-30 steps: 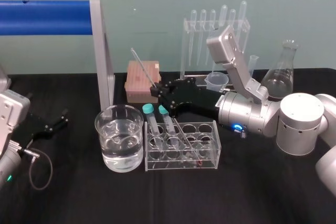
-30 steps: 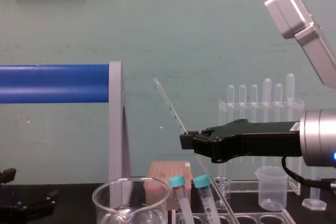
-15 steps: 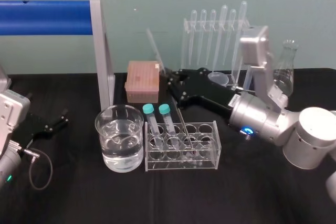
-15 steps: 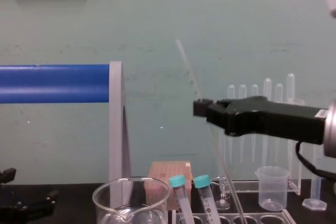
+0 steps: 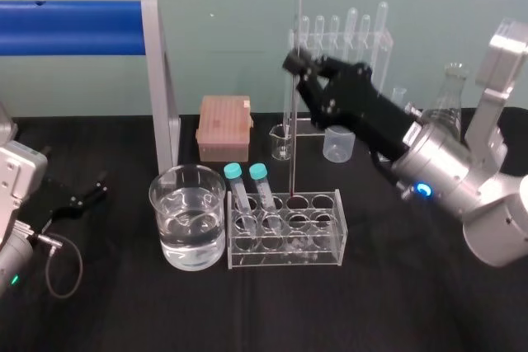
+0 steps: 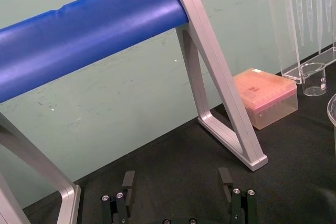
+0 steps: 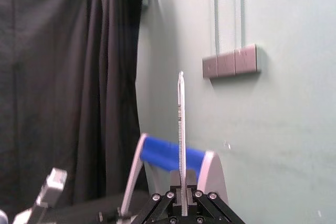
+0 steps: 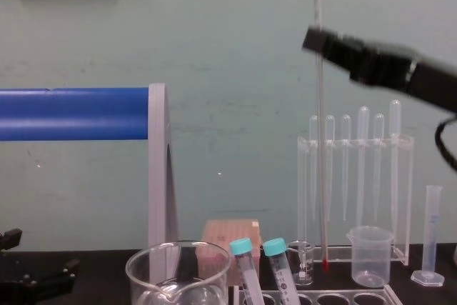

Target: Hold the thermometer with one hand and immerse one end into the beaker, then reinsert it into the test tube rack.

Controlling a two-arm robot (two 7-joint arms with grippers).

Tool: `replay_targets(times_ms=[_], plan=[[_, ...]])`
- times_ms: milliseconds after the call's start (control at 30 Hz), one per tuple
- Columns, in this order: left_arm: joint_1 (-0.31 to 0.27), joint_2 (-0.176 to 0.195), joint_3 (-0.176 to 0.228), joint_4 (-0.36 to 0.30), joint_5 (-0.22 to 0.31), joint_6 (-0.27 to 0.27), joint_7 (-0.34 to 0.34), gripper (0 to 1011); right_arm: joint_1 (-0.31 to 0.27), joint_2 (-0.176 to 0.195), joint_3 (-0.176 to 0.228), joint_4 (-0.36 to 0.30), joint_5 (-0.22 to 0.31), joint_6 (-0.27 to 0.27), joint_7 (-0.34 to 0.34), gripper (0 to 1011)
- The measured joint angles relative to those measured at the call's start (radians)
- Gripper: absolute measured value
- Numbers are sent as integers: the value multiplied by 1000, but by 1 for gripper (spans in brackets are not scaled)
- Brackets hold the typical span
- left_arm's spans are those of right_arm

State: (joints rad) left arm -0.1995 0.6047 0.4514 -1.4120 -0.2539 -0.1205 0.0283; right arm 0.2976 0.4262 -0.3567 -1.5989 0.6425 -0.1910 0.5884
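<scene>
Right gripper [image 5: 295,65] is way up above the table [image 5: 371,302], reaching in from the robot's right on that chunky silver arm [image 5: 454,187]. Its black fingers [image 5: 307,68] are clamped on the thermometer [image 5: 294,138] somewhere in its upper half, and the right wrist view has a good stretch of glass poking up past the grip. Left gripper [image 6: 177,182] is parked low on the robot's left with its fingers spread, holding nothing. Next biggest thing is the beaker [image 5: 165,228], which has what looks like water in it and sits right beside the left end of the test tube rack [image 5: 326,246]. That rack has two teal-capped tubes [image 5: 234,183] leaning in its left holes. Thermometer hangs pretty much dead upright, and in the chest view its reddish tip [image 8: 325,266] looks to be just above the rack's top. I'd say it's over one of the middle holes rather than down in it, but it's a close call. My read on progress: grab is done, rod is out of the rack, nothing's in the beaker. What's left is basically everything that matters: slide over to the robot's left, lower the tip into the water, then come back and thread it into a hole.
</scene>
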Motion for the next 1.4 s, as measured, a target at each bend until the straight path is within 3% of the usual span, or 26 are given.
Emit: replay_targets(times_ms=[200, 367, 467, 500, 700, 833, 1033, 1400], plan=[[0, 0, 0, 0, 0, 0, 0, 1008, 44, 1, 10, -42, 17, 1, 11, 56], [0, 0, 0, 0, 0, 0, 0, 1008, 119, -30, -23, -16, 22, -2, 46, 55], [0, 0, 0, 0, 0, 0, 0, 1008, 185, -80, -71, 46, 28, -17, 86, 55], [0, 0, 0, 0, 0, 0, 0, 1008, 185, -80, -71, 46, 28, -17, 86, 55], [0, 0, 0, 0, 0, 0, 0, 1008, 278, -180, -164, 223, 15, -62, 150, 55], [0, 0, 0, 0, 0, 0, 0, 1008, 298, -210, -201, 311, -3, -68, 167, 56], [0, 0, 0, 0, 0, 0, 0, 1008, 296, -225, -230, 393, -7, -42, 184, 55], [0, 0, 0, 0, 0, 0, 0, 1008, 282, -250, -241, 480, -14, -53, 202, 55]])
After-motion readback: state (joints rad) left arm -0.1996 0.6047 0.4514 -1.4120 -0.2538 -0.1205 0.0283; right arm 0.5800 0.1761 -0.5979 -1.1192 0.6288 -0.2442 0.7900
